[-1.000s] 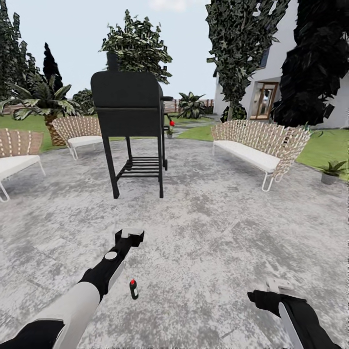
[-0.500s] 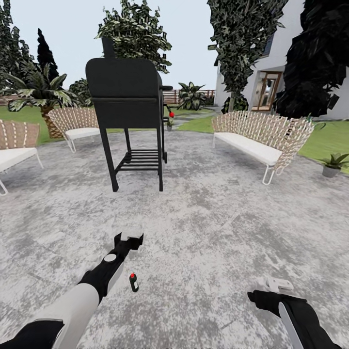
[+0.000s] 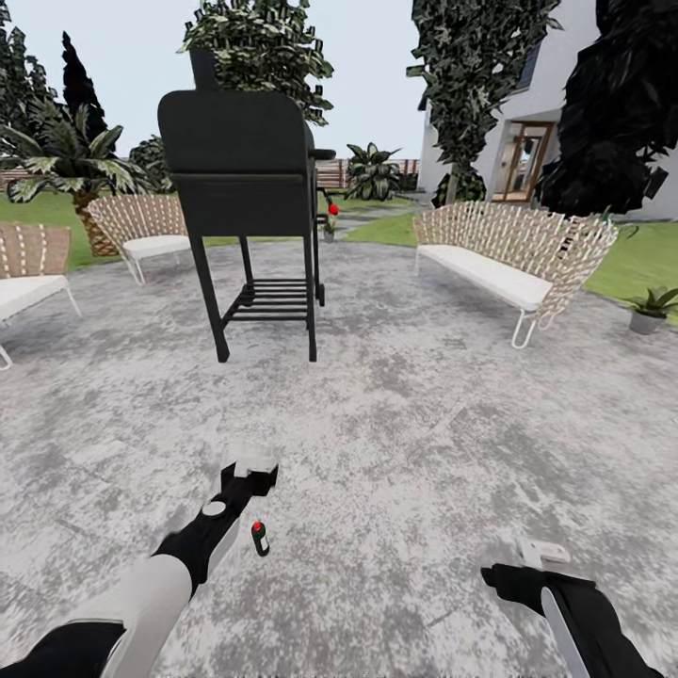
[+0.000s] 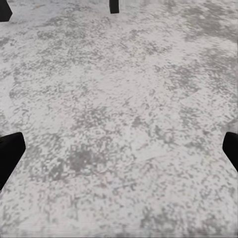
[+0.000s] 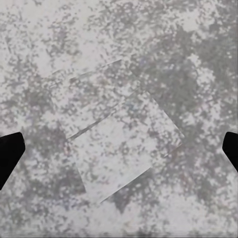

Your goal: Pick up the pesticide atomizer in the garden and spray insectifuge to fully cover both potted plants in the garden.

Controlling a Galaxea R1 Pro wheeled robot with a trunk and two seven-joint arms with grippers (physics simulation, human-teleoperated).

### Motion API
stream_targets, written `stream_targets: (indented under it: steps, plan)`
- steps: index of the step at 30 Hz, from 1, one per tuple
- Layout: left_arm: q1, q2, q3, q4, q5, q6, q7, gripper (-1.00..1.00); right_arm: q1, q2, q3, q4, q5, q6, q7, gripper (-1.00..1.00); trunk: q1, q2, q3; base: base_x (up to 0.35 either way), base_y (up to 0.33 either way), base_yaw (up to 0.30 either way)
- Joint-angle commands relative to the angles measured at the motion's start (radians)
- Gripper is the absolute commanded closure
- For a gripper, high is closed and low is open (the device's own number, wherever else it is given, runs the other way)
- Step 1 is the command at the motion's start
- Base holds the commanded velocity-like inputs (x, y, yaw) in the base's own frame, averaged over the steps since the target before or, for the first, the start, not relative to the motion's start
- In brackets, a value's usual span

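**Approach to the spray bottle on the patio: pick-up not yet made**

Head view. The small dark green pesticide atomizer with a red-spotted head (image 3: 260,538) stands on the round, mottled grey paved patio (image 3: 424,424), free of both arms. The black-and-white left gripper (image 3: 250,470) hangs just beside it, slightly farther from the robot and toward its left, not touching. In the left wrist view the dark fingertips (image 4: 10,154) sit at opposite edges of the frame, so the jaws are spread wide around bare paving. The right gripper (image 3: 537,554) is well apart from the bottle, likewise wide in its wrist view. One grey-potted rosette plant (image 3: 650,309) stands at the lawn edge beyond the woven bench (image 3: 508,259). Judged step: reaching. The next move calls for drawing the left gripper back over the bottle, lowering, and closing on its body.
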Motion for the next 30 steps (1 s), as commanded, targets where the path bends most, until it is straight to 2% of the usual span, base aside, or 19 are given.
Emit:
stream_targets:
  steps: [1,14,25,27,30]
  plan:
    - [-0.001,0.000,0.001,0.002,-0.008,-0.004,0.001,-1.00,-0.001,0.000,-0.001,-0.001,-0.006,0.005,0.000,-1.00,0.000,-0.001,-0.005,0.000,0.000,0.000]
    - [-0.001,0.001,0.005,0.019,-0.007,-0.013,0.003,-1.00,-0.001,0.001,0.003,-0.001,-0.006,0.008,0.000,-1.00,0.006,-0.004,-0.071,0.000,0.000,0.000]
    - [-0.001,0.001,0.005,0.021,-0.004,-0.060,0.003,-1.00,-0.001,0.001,0.005,-0.001,-0.006,0.008,0.000,-1.00,0.011,-0.006,-0.130,0.000,0.000,0.000]
    - [-0.001,0.001,0.005,0.021,-0.005,-0.060,0.003,-1.00,-0.001,0.001,0.005,-0.001,-0.006,0.008,0.000,-1.00,0.012,-0.007,-0.139,0.000,0.000,0.000]
    - [-0.001,0.001,0.005,0.021,-0.005,-0.061,0.003,-1.00,-0.001,0.001,0.005,-0.001,-0.006,0.008,0.000,-1.00,0.012,-0.007,-0.140,0.000,0.000,0.000]
